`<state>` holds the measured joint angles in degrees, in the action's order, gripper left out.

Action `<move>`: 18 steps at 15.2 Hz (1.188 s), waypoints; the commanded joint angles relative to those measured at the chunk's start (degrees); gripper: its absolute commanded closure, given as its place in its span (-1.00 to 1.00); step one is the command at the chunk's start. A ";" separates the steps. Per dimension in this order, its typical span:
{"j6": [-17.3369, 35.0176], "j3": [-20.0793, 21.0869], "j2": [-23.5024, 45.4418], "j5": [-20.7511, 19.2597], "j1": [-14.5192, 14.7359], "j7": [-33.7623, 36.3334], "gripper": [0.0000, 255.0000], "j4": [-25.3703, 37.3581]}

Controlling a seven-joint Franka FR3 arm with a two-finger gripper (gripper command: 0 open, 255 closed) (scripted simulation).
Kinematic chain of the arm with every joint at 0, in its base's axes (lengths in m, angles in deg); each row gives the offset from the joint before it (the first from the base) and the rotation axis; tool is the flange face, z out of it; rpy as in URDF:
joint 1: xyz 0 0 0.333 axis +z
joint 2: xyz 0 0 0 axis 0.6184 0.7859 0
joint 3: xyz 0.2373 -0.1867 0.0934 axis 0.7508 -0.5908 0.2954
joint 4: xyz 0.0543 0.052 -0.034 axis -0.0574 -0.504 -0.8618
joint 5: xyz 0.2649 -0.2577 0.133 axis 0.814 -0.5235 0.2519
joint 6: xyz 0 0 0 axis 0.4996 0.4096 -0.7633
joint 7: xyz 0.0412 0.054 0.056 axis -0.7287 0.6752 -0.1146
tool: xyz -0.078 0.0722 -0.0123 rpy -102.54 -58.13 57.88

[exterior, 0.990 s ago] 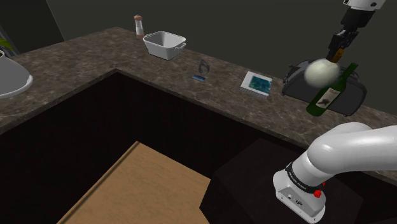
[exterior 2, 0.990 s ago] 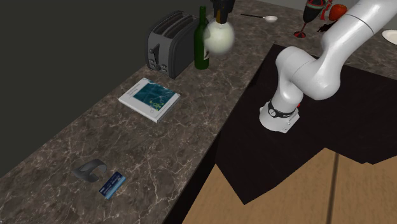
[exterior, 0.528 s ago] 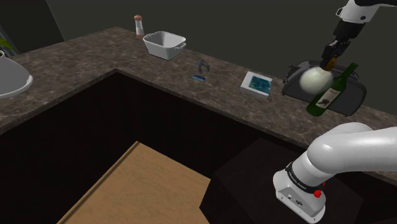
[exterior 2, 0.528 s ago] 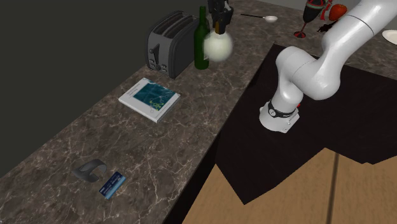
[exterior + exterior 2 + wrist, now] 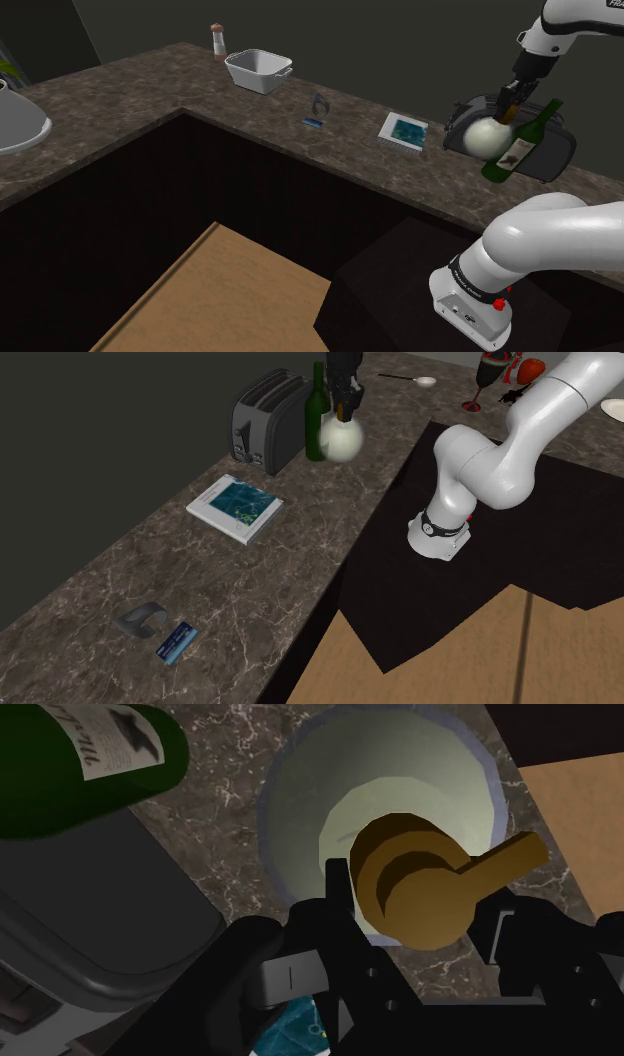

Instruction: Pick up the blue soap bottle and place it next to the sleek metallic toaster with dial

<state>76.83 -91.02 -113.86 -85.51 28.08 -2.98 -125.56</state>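
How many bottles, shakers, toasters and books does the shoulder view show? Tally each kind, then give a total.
Bottles: 2, the green wine bottle and the pale soap bottle held by the gripper
Shakers: 1, the shaker
Toasters: 1, the toaster
Books: 1, the book
Total: 5

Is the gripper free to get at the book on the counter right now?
Probably not: the gripper is shut on the pale soap bottle beside the toaster, though nothing covers the book.

dark grey two-slot toaster [image 5: 555, 150]: partly hidden behind round pale soap bottle [image 5: 487, 135] and green wine bottle [image 5: 515, 152] | white bowl [image 5: 20, 125]: wholly in shoulder view
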 commanded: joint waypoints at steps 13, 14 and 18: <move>10.31 -2.99 -0.37 -2.53 -0.88 1.13 1.00 -10.56; 11.08 -3.23 -0.29 -2.73 -0.94 1.21 1.00 -11.25; 14.22 -4.27 0.18 -3.55 -1.14 1.52 1.00 -13.91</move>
<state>90.29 -95.01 -113.47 -88.70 27.17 -1.46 -138.58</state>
